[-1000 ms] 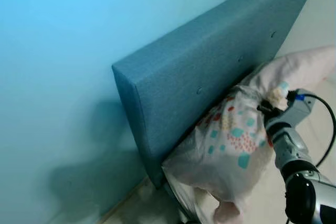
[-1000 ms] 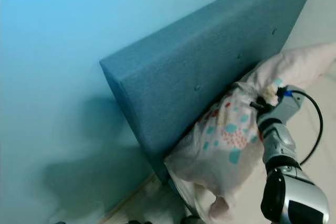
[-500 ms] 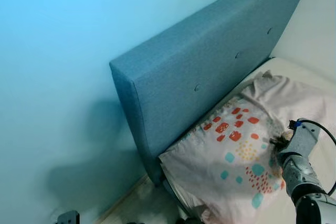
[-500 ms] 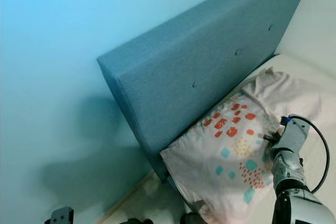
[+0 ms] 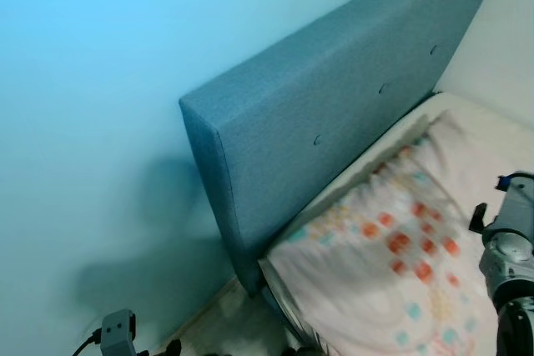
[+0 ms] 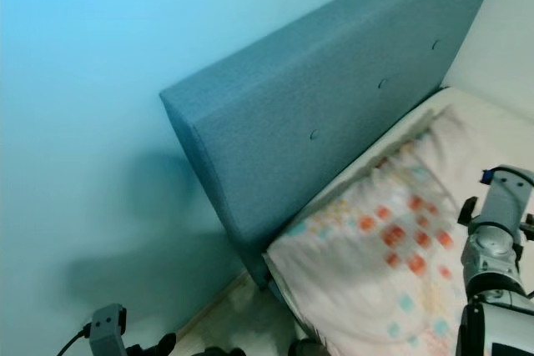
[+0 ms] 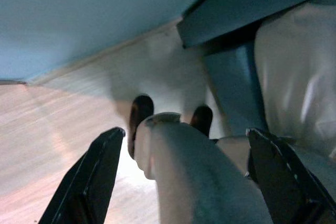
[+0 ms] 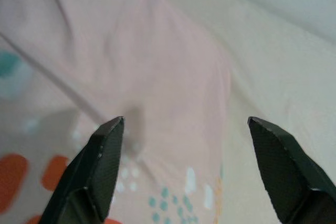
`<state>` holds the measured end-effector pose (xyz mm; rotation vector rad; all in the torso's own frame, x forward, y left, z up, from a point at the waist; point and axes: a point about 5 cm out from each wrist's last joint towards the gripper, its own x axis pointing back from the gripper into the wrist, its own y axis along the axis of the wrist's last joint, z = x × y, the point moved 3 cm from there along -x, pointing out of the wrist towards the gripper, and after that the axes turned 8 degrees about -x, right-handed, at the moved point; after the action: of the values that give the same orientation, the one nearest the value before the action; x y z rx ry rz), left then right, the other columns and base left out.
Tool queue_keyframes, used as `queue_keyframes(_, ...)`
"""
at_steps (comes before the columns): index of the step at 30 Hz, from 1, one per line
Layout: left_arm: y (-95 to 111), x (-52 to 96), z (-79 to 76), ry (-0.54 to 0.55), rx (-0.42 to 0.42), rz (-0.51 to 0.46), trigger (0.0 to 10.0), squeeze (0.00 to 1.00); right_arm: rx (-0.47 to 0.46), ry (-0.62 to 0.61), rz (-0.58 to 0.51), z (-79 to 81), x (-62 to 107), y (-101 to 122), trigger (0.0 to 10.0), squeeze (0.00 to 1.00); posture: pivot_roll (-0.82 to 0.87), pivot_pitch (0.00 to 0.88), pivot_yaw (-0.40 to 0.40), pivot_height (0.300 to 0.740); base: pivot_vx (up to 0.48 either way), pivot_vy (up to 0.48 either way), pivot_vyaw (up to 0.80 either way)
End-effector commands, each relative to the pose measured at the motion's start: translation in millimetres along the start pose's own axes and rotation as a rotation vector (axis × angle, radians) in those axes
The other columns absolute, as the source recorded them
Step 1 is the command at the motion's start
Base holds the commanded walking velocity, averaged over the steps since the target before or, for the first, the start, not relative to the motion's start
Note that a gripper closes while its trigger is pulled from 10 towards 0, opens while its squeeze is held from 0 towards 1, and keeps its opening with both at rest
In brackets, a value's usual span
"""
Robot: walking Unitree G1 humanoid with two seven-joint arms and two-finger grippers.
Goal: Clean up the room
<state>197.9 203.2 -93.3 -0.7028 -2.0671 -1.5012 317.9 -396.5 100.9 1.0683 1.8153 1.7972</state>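
The pillow (image 5: 400, 264) showed blurred in both eye views, its orange and teal print smeared, and its near end ran off the picture's lower edge. It lay flat at the head end of the bed (image 5: 492, 127), just beside the blue headboard (image 5: 334, 114), which stood against the blue wall (image 5: 100, 81). The right gripper (image 8: 184, 171) hung over the pillow's pale, creased cloth with its two black fingers (image 8: 102, 169) spread wide apart and nothing between them. The left gripper (image 7: 184, 177) hung low by the bed's corner above the wooden floor (image 7: 47, 135), its fingers likewise apart and holding nothing.
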Motion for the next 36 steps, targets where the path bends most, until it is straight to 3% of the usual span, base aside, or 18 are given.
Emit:
queue_keyframes(1,-12.7,2.1,-2.2,-0.003,0.032,0.041,10.0,0.00,0.040,-0.018,0.045,-3.9,0.5,-9.0,10.0,1.00,-0.04,0.148,0.057,0.740,0.000,0.000,0.00)
queue_keyframes(5,-6.6,-2.8,-6.3,-0.010,0.038,0.039,10.0,0.00,0.056,-0.026,0.022,-2.1,0.0,-2.8,10.0,1.00,-0.05,0.126,0.057,0.740,0.000,0.000,0.00)
queue_keyframes(6,-2.5,-6.2,-9.1,-0.012,0.040,0.040,10.0,0.00,-0.017,0.068,-0.020,18.4,2.7,4.8,10.0,1.00,-0.07,0.099,0.055,0.740,0.000,0.000,0.00)
queue_keyframes(9,-1.5,-7.0,-9.7,-0.013,0.040,0.040,10.0,0.00,-0.035,0.092,-0.031,23.7,3.7,6.7,10.0,1.00,-0.07,0.099,0.055,0.740,0.000,0.000,0.00)
queue_keyframes(10,-0.6,-8.7,-10.1,0.001,0.037,0.050,10.0,0.00,-0.075,0.253,0.007,56.6,14.6,-7.4,10.0,0.00,-0.09,0.064,0.050,0.740,0.000,0.000,0.00)
queue_keyframes(11,-0.6,-8.7,-10.1,0.001,0.037,0.050,10.0,0.00,-0.075,0.253,0.007,56.6,14.6,-7.4,10.0,0.00,-0.09,0.064,0.050,0.740,0.000,0.000,0.00)
queue_keyframes(12,0.3,-9.9,-9.8,0.017,0.032,0.057,10.0,0.00,-0.093,0.373,0.052,83.0,27.9,-24.9,10.0,0.00,-0.09,0.054,0.050,0.740,0.000,0.000,0.00)
queue_keyframes(13,0.3,-9.9,-9.8,0.017,0.032,0.057,10.0,0.00,-0.093,0.373,0.052,83.0,27.9,-24.9,10.0,0.00,-0.09,0.054,0.050,0.740,0.000,0.000,0.00)
queue_keyframes(14,1.9,-11.1,-9.5,0.028,0.030,0.059,10.0,0.00,-0.092,0.469,0.099,104.5,42.1,-42.5,10.0,0.00,-0.09,0.047,0.051,0.740,0.000,0.000,0.00)
queue_keyframes(15,6.0,-12.9,-11.5,0.020,0.037,0.046,10.0,0.00,-0.063,0.490,0.137,112.7,51.5,-59.2,10.0,0.00,-0.10,0.044,0.053,0.740,0.000,0.000,0.00)
queue_keyframes(21,19.3,-17.7,-21.7,-0.049,0.058,-0.010,10.0,0.00,-0.013,0.443,0.187,108.6,57.2,-80.2,10.0,0.00,-0.10,0.038,0.055,0.740,0.000,0.000,0.00)
queue_keyframes(24,61.4,-21.6,-65.9,-0.432,0.075,-0.171,10.0,0.00,0.049,0.358,0.257,87.6,57.4,-103.7,10.0,0.00,-0.12,0.028,0.059,0.740,0.000,0.000,-0.79)
queue_keyframes(25,61.4,-21.6,-65.9,-0.432,0.075,-0.171,10.0,0.00,0.049,0.358,0.257,87.6,57.4,-103.7,10.0,0.00,-0.12,0.028,0.059,0.740,0.000,0.000,-0.79)
queue_keyframes(26,67.1,-19.4,-74.7,-0.528,0.050,-0.179,10.0,0.00,0.053,0.337,0.267,81.3,55.5,-105.5,10.0,0.00,-0.13,0.026,0.060,0.740,0.000,0.000,-0.78)
queue_keyframes(29,63.8,-14.4,-82.7,-0.659,-0.023,-0.127,10.0,0.00,0.064,0.305,0.278,71.4,52.0,-107.0,10.0,0.00,-0.13,0.021,0.059,0.740,0.000,0.000,-0.77)
queue_keyframes(31,63.8,-14.4,-82.7,-0.659,-0.023,-0.127,10.0,0.00,0.064,0.305,0.278,71.4,52.0,-107.0,10.0,0.00,-0.13,0.021,0.059,0.740,0.000,0.000,-0.77)
queue_keyframes(33,48.8,-8.1,-85.7,-0.754,-0.103,-0.037,10.0,0.00,0.073,0.297,0.292,67.0,51.7,-110.1,10.0,0.00,-0.13,0.018,0.056,0.740,0.000,0.000,-0.77)
queue_keyframes(36,40.4,-3.9,-87.4,-0.804,-0.126,0.008,10.0,0.00,0.077,0.296,0.303,66.1,52.5,-112.8,10.0,0.00,-0.13,0.016,0.055,0.740,0.000,0.000,-0.77)
